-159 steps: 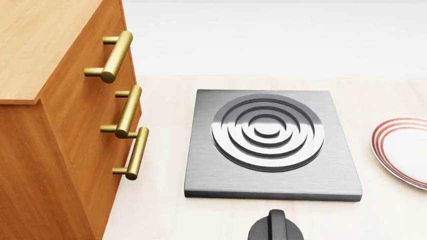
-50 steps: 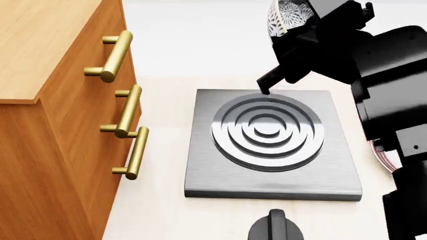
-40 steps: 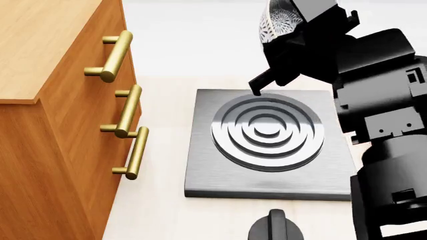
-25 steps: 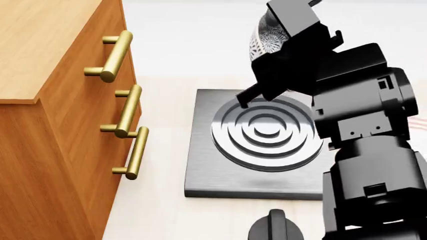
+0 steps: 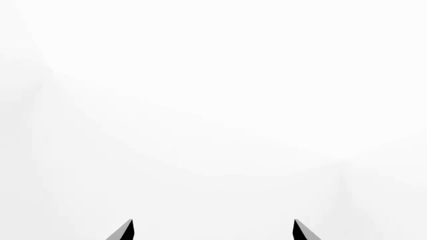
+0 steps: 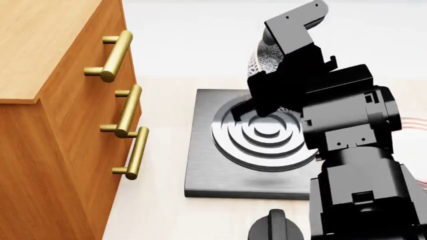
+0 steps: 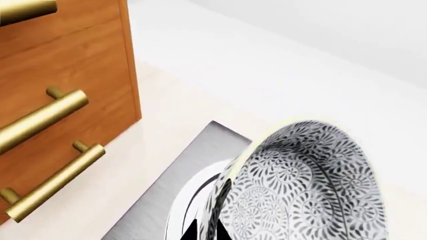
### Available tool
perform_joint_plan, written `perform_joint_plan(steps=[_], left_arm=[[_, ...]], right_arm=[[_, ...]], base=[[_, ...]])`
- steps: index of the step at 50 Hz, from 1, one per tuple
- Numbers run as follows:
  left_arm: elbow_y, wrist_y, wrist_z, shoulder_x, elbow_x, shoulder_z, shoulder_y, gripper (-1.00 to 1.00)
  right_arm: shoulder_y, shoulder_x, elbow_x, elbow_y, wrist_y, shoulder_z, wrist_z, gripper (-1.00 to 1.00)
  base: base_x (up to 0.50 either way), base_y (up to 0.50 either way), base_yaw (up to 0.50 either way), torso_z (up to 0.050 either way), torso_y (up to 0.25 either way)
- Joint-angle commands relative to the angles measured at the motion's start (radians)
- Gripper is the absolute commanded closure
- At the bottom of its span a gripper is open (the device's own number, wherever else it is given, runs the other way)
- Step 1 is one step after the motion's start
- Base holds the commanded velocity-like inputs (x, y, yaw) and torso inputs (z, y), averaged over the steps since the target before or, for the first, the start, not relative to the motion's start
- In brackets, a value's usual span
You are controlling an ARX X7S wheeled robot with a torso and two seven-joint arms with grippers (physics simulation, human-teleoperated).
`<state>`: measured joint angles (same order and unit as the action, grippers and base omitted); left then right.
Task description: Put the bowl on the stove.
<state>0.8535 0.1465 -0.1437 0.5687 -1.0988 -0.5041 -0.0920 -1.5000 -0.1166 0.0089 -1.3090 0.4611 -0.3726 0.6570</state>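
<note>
The black right gripper (image 6: 265, 95) grips the small floral-patterned white bowl (image 6: 265, 59), tilted on its side, above the flat dark grey metal stove (image 6: 213, 170). A wooden cabinet with brass handles (image 6: 127, 111) stands to the gripper's left, a black knob (image 6: 275, 227) nearer the robot.

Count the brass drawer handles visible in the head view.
3, all on the cabinet front left of the stove: top handle, middle handle, bottom handle. More may lie below the frame edge.
</note>
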Motion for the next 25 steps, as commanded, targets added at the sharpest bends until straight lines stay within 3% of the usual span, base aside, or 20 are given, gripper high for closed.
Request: perform_joint_plan(steps=[1,6,13,25], left_arm=[[-0.009,0.005,-0.015,-0.007,0.049,0.014,-0.005,-1.0],[-0.013,0.002,-0.018,-0.009,0.053,0.013,-0.005,-1.0],[-0.014,-0.001,-0.025,-0.015,0.069,0.017,-0.009,-1.0],[-0.018,-0.007,-0.02,-0.018,0.077,0.022,-0.007,-1.0]], right_arm=[[0.0,0.006,-0.014,0.0,0.009,0.016,-0.009,1.0],[-0.001,0.007,-0.01,0.0,0.013,0.008,-0.009,1.0],[-0.003,0.008,-0.01,0.0,0.019,0.003,-0.011,1.0],[-0.006,0.007,-0.013,0.0,0.04,-0.013,-0.026,1.0]], base=[[0.0,0.0,0.0,0.0,0.0],[0.0,0.0,0.0,0.0,-0.027],[0.0,0.0,0.0,0.002,-0.214],[0.0,0.0,0.0,0.0,0.0]])
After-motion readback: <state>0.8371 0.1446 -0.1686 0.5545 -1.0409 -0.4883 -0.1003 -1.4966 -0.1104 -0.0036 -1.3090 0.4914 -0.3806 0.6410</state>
